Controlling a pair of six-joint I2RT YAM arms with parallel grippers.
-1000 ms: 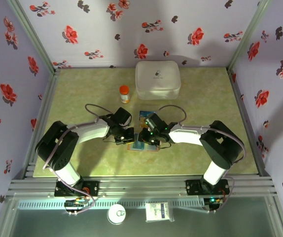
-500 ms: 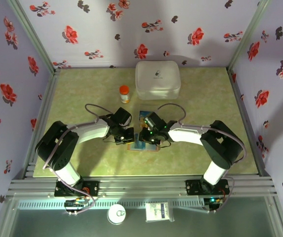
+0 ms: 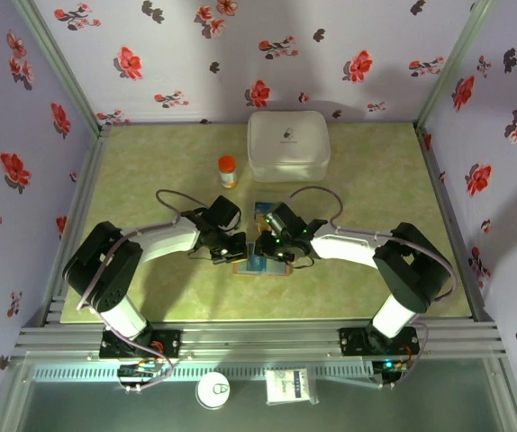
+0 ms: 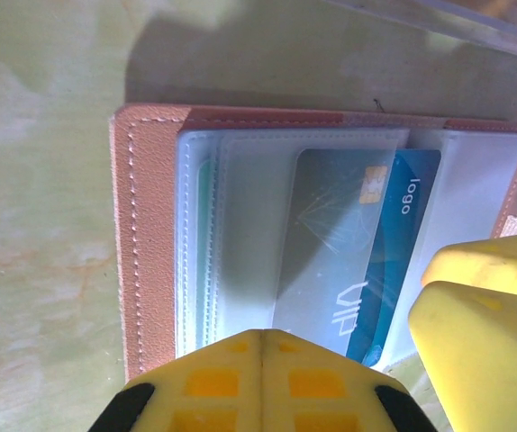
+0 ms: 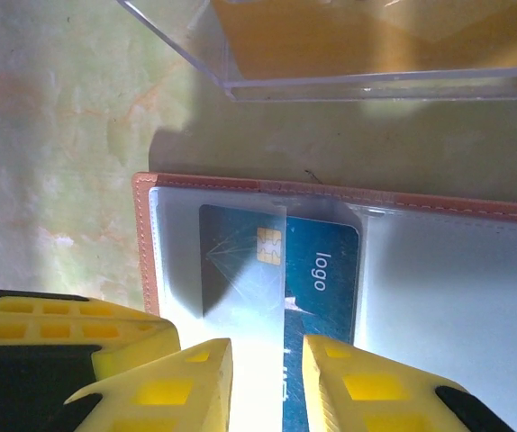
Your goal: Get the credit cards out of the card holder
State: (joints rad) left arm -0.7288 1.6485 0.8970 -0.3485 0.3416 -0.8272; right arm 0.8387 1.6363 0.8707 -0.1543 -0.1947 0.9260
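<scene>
The card holder [image 4: 146,252] lies open on the table, brown-bordered with clear sleeves, and is also seen under both grippers [image 3: 260,265]. A blue credit card [image 5: 326,270] with a chip and the word "logo" sticks halfway out of one sleeve [image 4: 394,234]. My left gripper [image 4: 263,346] is shut with nothing in it, its tips over the holder's near edge. My right gripper [image 5: 267,369] stands slightly open, its two fingers straddling the sleeve's edge and the card's lower part. The right gripper's fingers [image 4: 484,315] show beside the card in the left wrist view.
A clear transparent box [image 5: 376,81] lies just behind the holder, with orange-yellow showing through it. Further back stand a large white rounded case [image 3: 287,144] and a small orange-capped bottle [image 3: 228,171]. Patterned walls close in the table.
The right gripper has edged slightly left over the holder. The left arm has stayed still.
</scene>
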